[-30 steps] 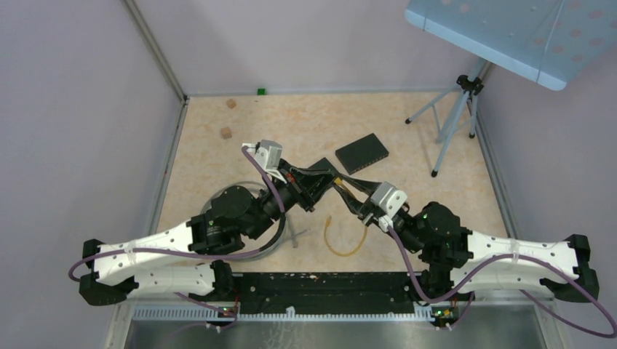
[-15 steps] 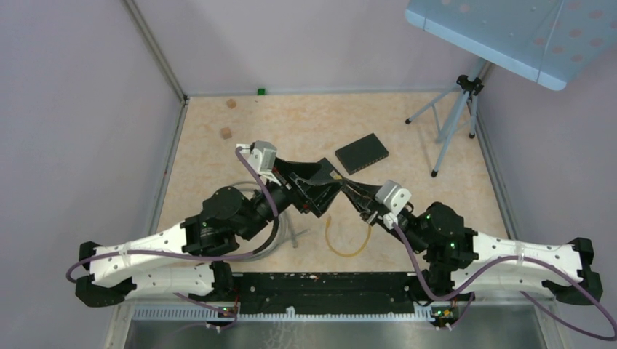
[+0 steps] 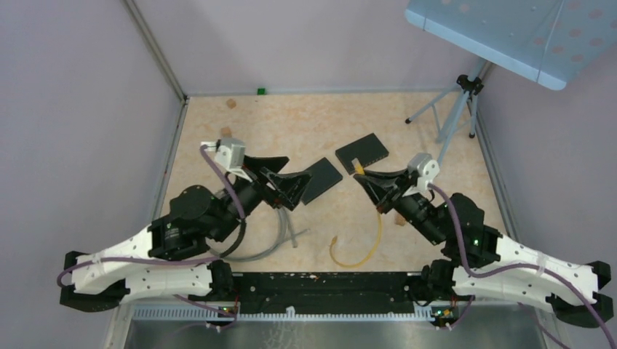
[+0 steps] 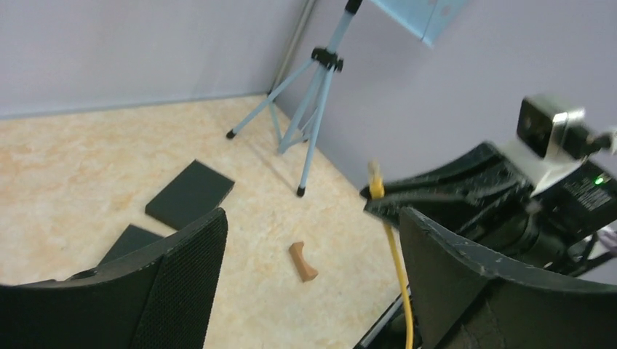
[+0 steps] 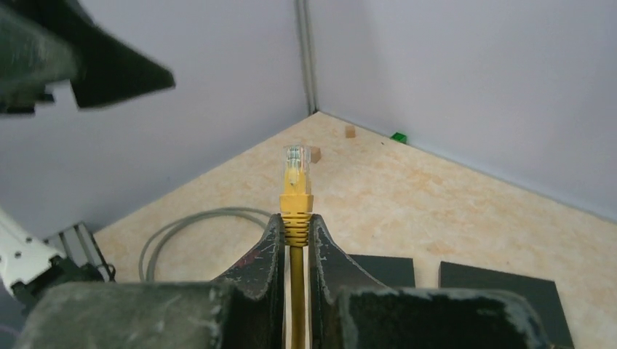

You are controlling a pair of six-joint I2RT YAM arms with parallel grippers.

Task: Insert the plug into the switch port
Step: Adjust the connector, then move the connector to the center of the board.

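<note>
Beige speckled tabletop, lilac walls. Top view: right gripper, right of centre, is clenched on the yellow plug. The yellow cable droops in a soft loop toward the bottom edge. Plug sits just beside the upper black box, with a second black box at centre; both look flat, matte and rigid. Left gripper is released, holding nothing. Step: plug in grasp, not yet inserted. Next calls for finding the port face and lining up squarely; ports unreadable here. Left wrist view: mesh-textured fingers spread wide, plug upper right. Right wrist view: plug has a clear tip and ribbed yellow boot, upright between the fingertips. Grey cable curls at left.
</note>
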